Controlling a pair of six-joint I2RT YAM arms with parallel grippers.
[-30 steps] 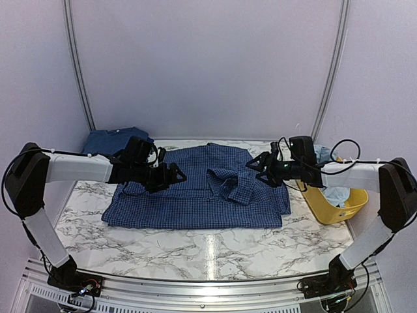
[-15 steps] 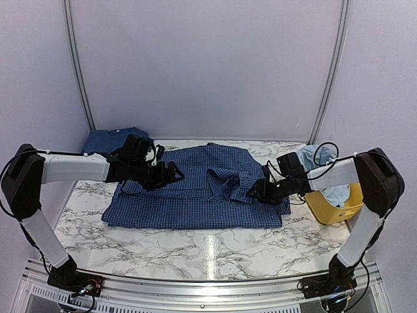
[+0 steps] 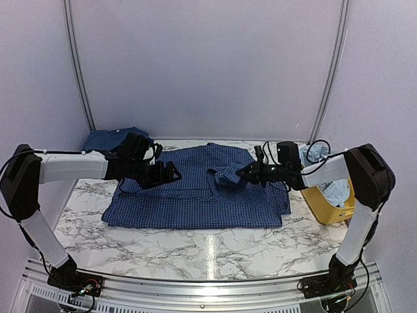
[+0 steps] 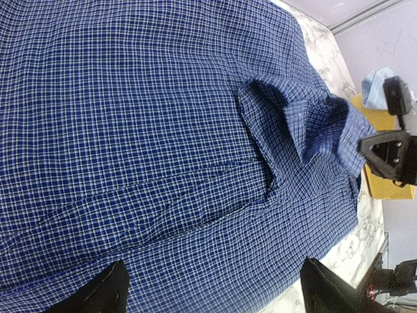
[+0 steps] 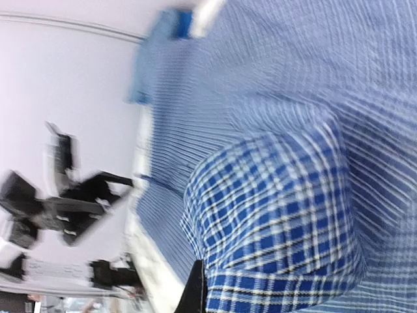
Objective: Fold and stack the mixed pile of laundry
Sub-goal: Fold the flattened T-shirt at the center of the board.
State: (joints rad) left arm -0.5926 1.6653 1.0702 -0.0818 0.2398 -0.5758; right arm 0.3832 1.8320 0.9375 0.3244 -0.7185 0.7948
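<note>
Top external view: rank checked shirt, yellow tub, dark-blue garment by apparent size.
1. checked shirt, by far the largest.
2. dark-blue garment and yellow tub: look alike, both partly hidden by arms, so not ranked.

A plain, pale lilac back wall [image 3: 208,65] fills the upper half of the overhead view, evenly lit. Two thin metal strips run up it, one at upper left [image 3: 76,65] and one at upper right [image 3: 333,65], with side walls of the same colour beyond them. Below lies a white marble counter [image 3: 215,251] with grey veins and a soft glare at lower centre. A ribbed aluminium rail [image 3: 195,287] runs along the bottom edge.
</note>
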